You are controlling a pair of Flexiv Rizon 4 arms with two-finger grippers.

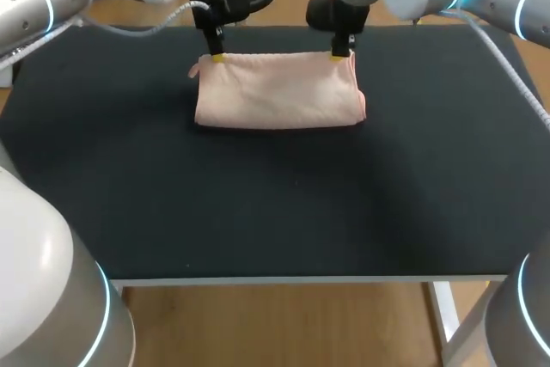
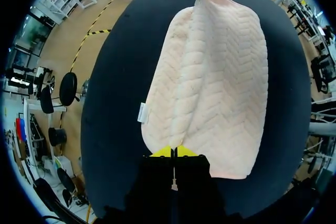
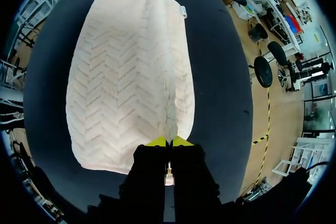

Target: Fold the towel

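Herringbone weave (image 3: 121,77) of towel (image 2: 220,93), visible in wrist views only

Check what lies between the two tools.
Only the pink towel: its pinched far edge runs from the left tool to the right tool, clearest in both wrist views.

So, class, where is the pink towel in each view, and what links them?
Head view: towel at the table's far middle, left claw and right claw gripping its corners.
Left wrist view: stretched ahead from left claw to right claw.
Right wrist view: stretched ahead from right claw to left.
Landmark: the yellow tips.
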